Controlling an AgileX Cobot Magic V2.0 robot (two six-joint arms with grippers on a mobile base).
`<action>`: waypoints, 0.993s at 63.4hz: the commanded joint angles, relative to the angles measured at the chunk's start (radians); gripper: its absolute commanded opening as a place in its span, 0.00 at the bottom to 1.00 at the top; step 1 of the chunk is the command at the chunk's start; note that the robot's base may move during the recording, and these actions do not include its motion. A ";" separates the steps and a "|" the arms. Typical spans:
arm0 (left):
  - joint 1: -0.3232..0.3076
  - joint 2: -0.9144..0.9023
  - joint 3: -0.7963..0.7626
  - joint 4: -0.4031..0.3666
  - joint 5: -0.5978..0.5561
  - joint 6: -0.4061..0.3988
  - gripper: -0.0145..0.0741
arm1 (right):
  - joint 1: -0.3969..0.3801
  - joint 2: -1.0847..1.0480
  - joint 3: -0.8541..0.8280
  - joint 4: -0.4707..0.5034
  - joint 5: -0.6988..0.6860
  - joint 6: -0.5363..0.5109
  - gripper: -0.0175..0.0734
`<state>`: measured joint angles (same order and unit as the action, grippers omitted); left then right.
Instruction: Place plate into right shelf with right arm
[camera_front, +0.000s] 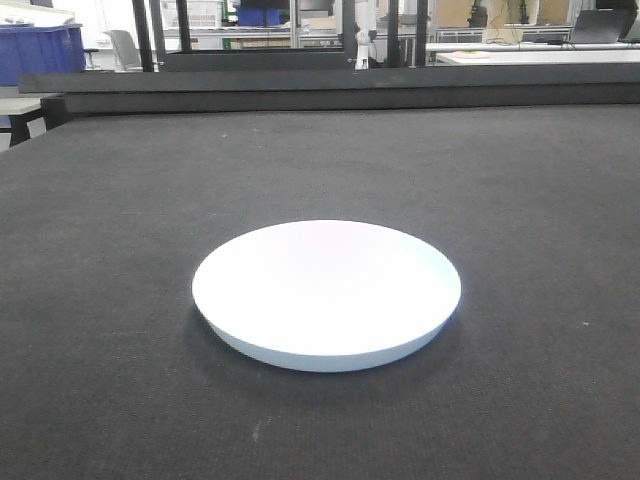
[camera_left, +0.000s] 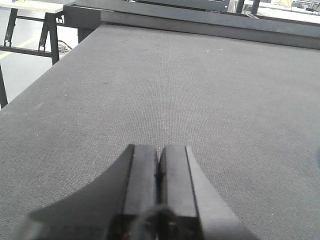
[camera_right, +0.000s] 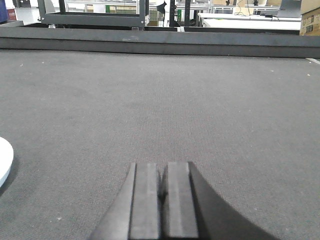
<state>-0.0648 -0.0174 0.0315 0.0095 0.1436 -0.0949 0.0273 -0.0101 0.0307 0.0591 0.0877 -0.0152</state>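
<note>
Right jaws, pressed together, bottom centre; plate (camera_right: 4, 160) lies apart at frame's left edge, on bench (camera_right: 225, 100). Left jaws likewise closed.

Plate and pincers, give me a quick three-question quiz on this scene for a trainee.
1. True or false: the right pincer is holding the plate.
2. In the right wrist view, where does the plate show? A: at the left edge. B: in the centre. C: at the right edge.
3. Fill in: the fingers of the left pincer are ____ (open or shut).

Key: 1 false; 2 A; 3 shut.
</note>
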 joint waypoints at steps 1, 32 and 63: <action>-0.007 -0.004 0.010 -0.002 -0.084 -0.006 0.11 | -0.001 0.011 -0.009 -0.009 -0.080 -0.004 0.25; -0.007 -0.004 0.010 -0.002 -0.084 -0.006 0.11 | 0.000 0.011 -0.028 -0.001 -0.405 0.138 0.25; -0.007 -0.004 0.010 -0.002 -0.084 -0.006 0.11 | 0.122 0.423 -0.810 -0.128 0.454 0.278 0.25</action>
<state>-0.0648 -0.0174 0.0315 0.0095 0.1436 -0.0949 0.1059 0.2706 -0.6367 -0.0982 0.4278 0.3316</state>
